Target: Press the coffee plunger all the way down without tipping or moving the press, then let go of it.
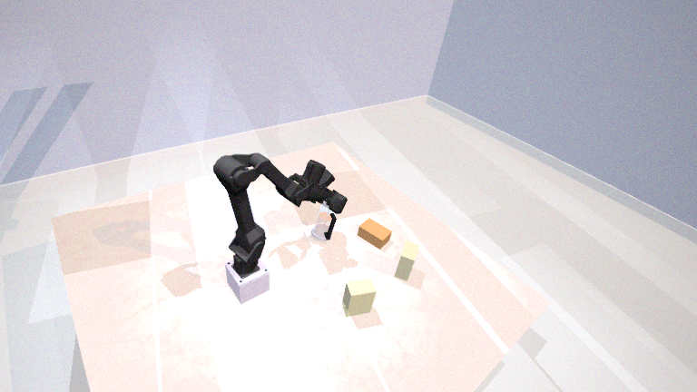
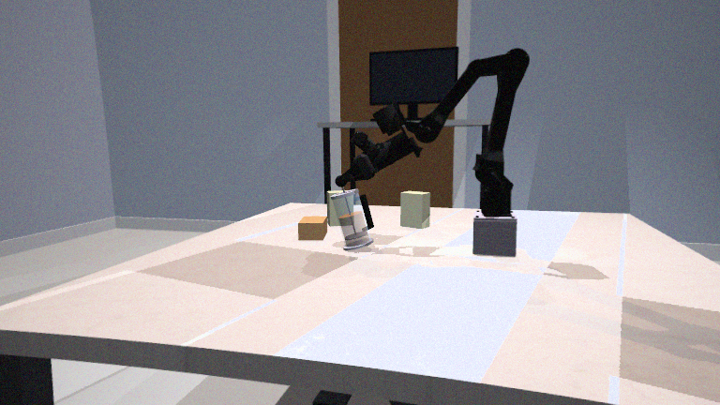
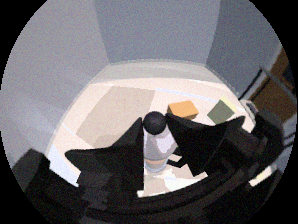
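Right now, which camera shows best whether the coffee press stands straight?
The exterior view: the coffee press leans, seen from the side. The top view shows it small under the gripper; the wrist view shows mainly its knob.

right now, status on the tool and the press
Tool shut on plunger knob. Coffee press tilted, leaning off upright, base on table. Orange block close beside it, apart.

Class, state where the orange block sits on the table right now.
In the top view, the orange block lies on the table just right of the glass coffee press, apart from it, with the tall pale block nearer the camera.
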You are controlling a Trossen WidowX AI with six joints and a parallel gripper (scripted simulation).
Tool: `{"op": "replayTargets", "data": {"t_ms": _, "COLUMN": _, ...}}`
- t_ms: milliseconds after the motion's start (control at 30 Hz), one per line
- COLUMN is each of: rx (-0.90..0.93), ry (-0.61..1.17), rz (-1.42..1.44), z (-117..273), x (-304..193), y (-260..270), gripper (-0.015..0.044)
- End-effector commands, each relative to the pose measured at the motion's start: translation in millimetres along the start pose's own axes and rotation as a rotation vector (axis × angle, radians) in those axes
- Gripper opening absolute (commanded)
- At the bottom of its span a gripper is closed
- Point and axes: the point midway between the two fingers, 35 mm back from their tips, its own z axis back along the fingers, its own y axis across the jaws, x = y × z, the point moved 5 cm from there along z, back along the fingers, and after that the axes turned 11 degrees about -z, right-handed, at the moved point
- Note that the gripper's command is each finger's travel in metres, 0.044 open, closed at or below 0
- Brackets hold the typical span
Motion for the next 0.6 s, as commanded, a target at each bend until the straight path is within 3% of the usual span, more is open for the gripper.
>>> {"op": "replayTargets", "data": {"t_ms": 0, "rx": -0.002, "ry": 0.015, "rz": 0.008, "z": -1.9, "x": -2.7, "y": -0.6, "gripper": 0.0123}}
{"op": "replayTargets", "data": {"t_ms": 433, "rx": 0.0, "ry": 0.001, "rz": 0.0, "z": -0.8, "x": 0.3, "y": 0.0, "gripper": 0.0123}}
{"op": "replayTargets", "data": {"t_ms": 567, "rx": 0.0, "ry": 0.001, "rz": 0.0, "z": -0.8, "x": 0.3, "y": 0.0, "gripper": 0.0228}}
